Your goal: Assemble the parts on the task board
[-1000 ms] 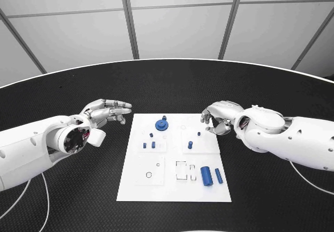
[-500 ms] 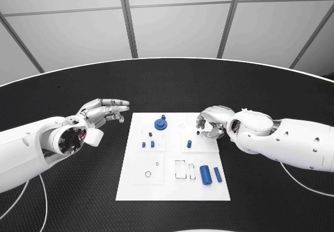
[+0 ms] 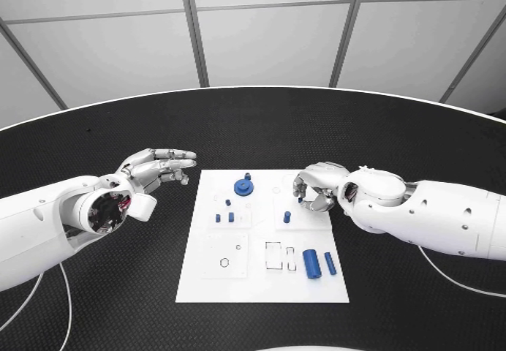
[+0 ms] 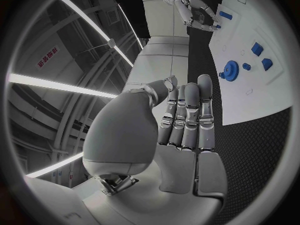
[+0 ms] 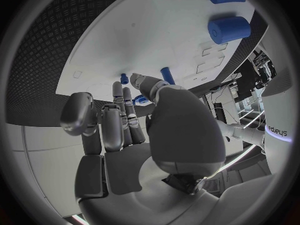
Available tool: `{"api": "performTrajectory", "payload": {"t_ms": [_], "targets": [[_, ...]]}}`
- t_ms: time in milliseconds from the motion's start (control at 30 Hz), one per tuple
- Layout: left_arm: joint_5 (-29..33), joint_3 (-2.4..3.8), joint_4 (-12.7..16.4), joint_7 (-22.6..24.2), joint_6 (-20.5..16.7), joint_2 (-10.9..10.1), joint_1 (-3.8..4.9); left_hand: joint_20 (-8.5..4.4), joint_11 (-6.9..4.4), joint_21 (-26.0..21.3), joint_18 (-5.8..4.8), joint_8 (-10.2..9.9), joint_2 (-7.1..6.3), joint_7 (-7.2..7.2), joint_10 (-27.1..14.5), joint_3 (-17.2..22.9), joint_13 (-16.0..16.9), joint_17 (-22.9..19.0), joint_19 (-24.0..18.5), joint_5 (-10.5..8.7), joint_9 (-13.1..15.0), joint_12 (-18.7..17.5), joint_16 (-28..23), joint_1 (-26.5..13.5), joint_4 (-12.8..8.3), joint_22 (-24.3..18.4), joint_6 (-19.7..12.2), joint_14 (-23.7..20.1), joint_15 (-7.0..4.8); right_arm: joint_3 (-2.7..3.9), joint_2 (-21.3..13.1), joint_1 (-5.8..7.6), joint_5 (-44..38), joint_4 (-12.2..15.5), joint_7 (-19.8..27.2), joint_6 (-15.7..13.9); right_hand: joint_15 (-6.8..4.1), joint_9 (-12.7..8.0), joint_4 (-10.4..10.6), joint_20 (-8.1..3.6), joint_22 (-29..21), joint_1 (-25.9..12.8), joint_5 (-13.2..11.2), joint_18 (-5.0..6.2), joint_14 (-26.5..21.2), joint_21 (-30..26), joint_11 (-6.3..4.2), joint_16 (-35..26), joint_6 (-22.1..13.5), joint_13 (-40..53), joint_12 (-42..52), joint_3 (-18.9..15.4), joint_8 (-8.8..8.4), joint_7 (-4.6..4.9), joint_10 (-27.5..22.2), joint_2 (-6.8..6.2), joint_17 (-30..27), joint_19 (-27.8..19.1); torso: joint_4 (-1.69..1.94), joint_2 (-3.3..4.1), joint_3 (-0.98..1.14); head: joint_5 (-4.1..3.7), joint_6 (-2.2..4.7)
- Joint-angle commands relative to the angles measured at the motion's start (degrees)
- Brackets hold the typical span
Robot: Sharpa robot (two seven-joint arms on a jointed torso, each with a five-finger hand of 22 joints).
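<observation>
head camera overhead, wrist cameras close, sharing task board (image 3: pixel 264 281)

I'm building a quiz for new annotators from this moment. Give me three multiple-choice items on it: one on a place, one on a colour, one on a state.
1. Where does the gear sit on the board?
A. far end
B. near end
C. off the board

2. What colour is the large cylinder?
A. red
B. blue
C. green

3. What does the left hand hold?
A. the gear
B. a peg
C. nothing

Answers:
1 A, the gear is by the board's far edge in the head view.
2 B, it looks blue in the head and right wrist views.
3 C, its fingers are straight and bare, beside the board.
</observation>
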Motion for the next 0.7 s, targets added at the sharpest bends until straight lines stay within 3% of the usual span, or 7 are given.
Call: {"api": "performTrajectory", "payload": {"t_ms": [33,700], "targets": [[0.00,0.00,0.04,-0.14,0.14,-0.02,0.00,0.08,-0.08,-0.28,0.88,-0.37,0.09,0.34,-0.34,-0.27,-0.03,-0.05,-0.28,-0.15,0.04,-0.18,-0.21,-0.28,-0.14,-0.04,0.07,-0.35,-0.14,0.00,0.39,-0.12,0.00,-0.46,0.10,0.01,0.05,0.08,0.04,-0.01,0.07,0.48,0.18,-0.56,2.72,0.32,-0.06,0.25,0.41,-0.11,-0.25,0.40,0.05,-0.07,0.37,0.01,0.39,0.52,0.06,0.04,-0.02,0.10,-0.07],[0.00,0.00,0.17,-1.16,0.47,-0.09,0.00,0.13,0.04,-0.44,0.87,-0.57,0.12,0.51,-0.57,-0.54,-0.04,-0.10,-0.30,-0.16,0.01,-0.27,-0.32,-0.29,-0.15,-0.17,-0.28,-0.39,-0.07,0.01,1.17,-0.47,0.00,-1.35,-0.54,1.36,-0.67,0.59,-1.22,-0.59,2.83,1.43,0.75,-1.12,3.24,3.34,-0.99,1.78,3.02,-1.59,-0.80,0.83,0.68,-0.98,3.88,1.64,2.25,1.40,0.00,-0.01,0.03,0.26,-0.69]]}}
